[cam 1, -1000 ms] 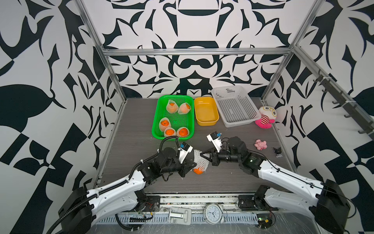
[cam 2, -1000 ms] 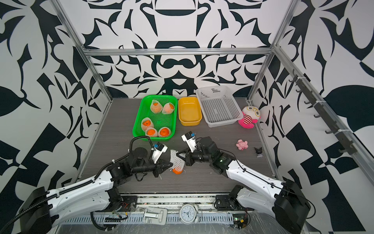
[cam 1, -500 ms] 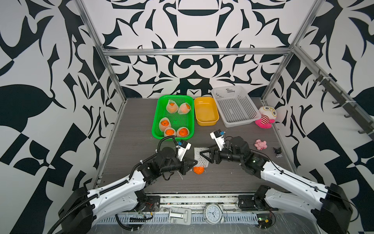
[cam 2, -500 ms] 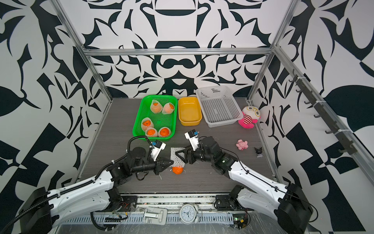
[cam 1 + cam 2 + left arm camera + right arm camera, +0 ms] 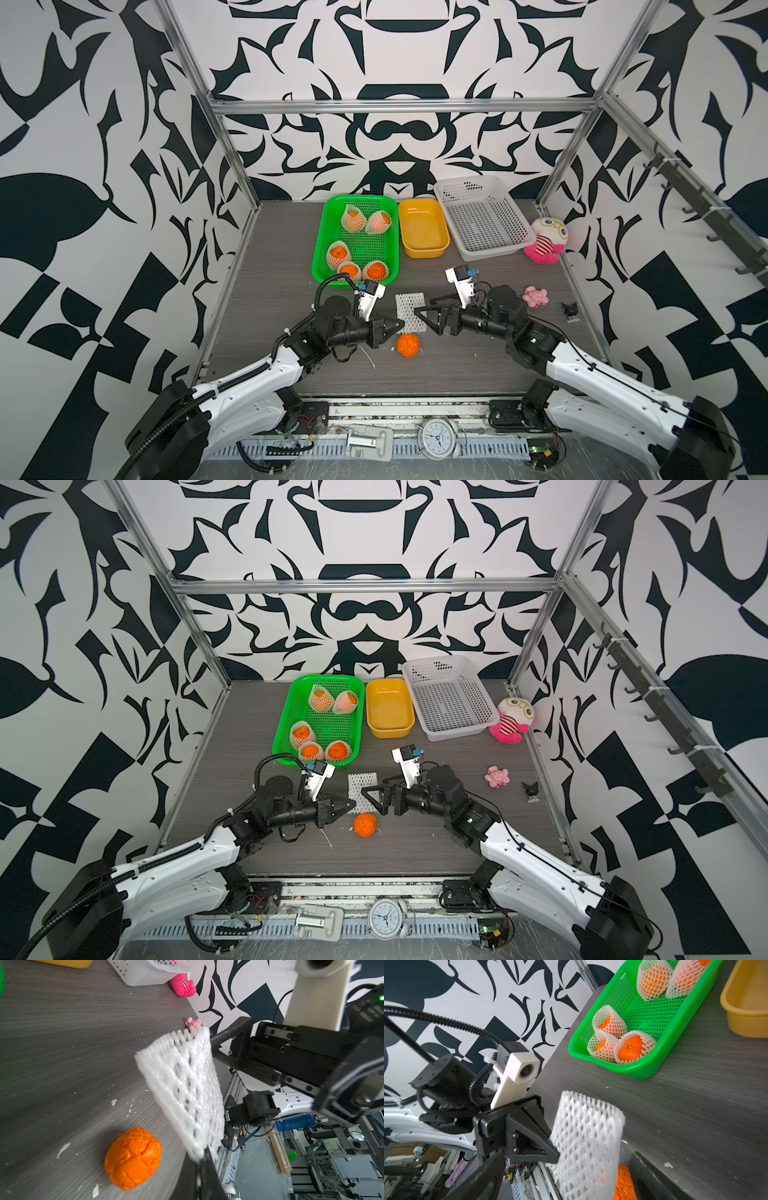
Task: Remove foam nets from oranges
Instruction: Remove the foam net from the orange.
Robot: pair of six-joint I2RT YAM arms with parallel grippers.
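My left gripper [image 5: 400, 324] is shut on a lower corner of an empty white foam net [image 5: 410, 308], which it holds upright above the table. A bare orange [image 5: 408, 345] lies on the table right below the net, also visible in the left wrist view [image 5: 133, 1159]. My right gripper [image 5: 424, 306] stands open at the net's right edge, gripping nothing. In the right wrist view the net [image 5: 587, 1142] hangs in front of the open jaws. Several oranges still in foam nets [image 5: 353, 218] lie in the green basket [image 5: 318, 249].
Behind the arms, the green basket, a yellow tub [image 5: 422, 230] and a white perforated basket [image 5: 482, 220] stand in a row. A plush toy [image 5: 544, 241], a small pink toy [image 5: 535, 297] and a small black object [image 5: 571, 309] lie at the right. White crumbs dot the table.
My right gripper has opened, let go of the net and drawn back to the right. The orange has slipped out of the net onto the table. My left gripper keeps the net.
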